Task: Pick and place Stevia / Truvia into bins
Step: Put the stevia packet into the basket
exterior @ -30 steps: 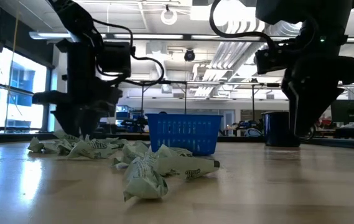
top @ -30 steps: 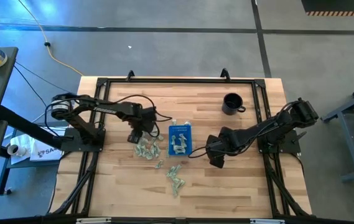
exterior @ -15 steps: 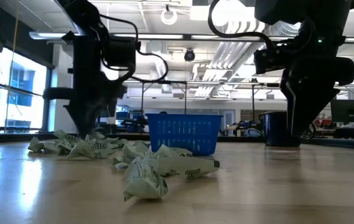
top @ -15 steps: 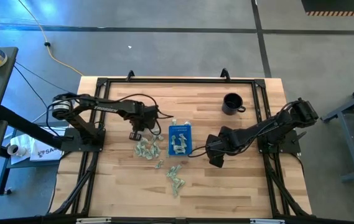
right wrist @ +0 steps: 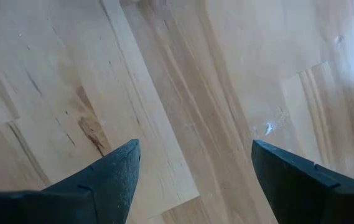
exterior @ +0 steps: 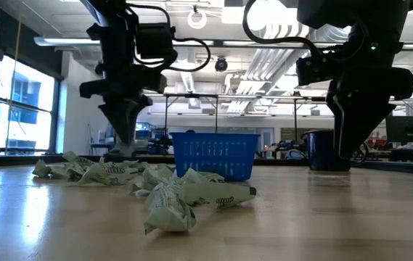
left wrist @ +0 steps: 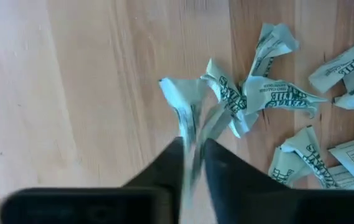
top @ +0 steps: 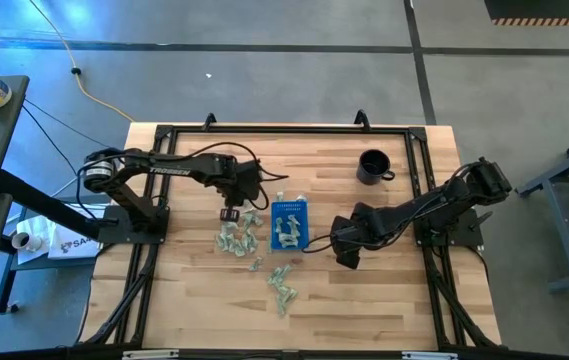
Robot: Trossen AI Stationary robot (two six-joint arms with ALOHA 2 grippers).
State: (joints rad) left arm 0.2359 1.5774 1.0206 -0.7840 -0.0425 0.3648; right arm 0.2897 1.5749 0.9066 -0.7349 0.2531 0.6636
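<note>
While your left end effector [left wrist: 192, 149] pinches one Stevia packet [left wrist: 189, 109], it has lifted from the pile.
It now sits nearer the blue tray [top: 289, 222]; your right end effector [top: 345, 255] waits released beside it.

The blue tray [exterior: 215, 154] wall hides its contents in the low view.

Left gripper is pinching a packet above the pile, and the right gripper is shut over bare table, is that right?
Not quite. The right gripper is open, its fingers wide apart over bare table, as the right wrist view shows. The left gripper does pinch a packet above the pile.
</note>
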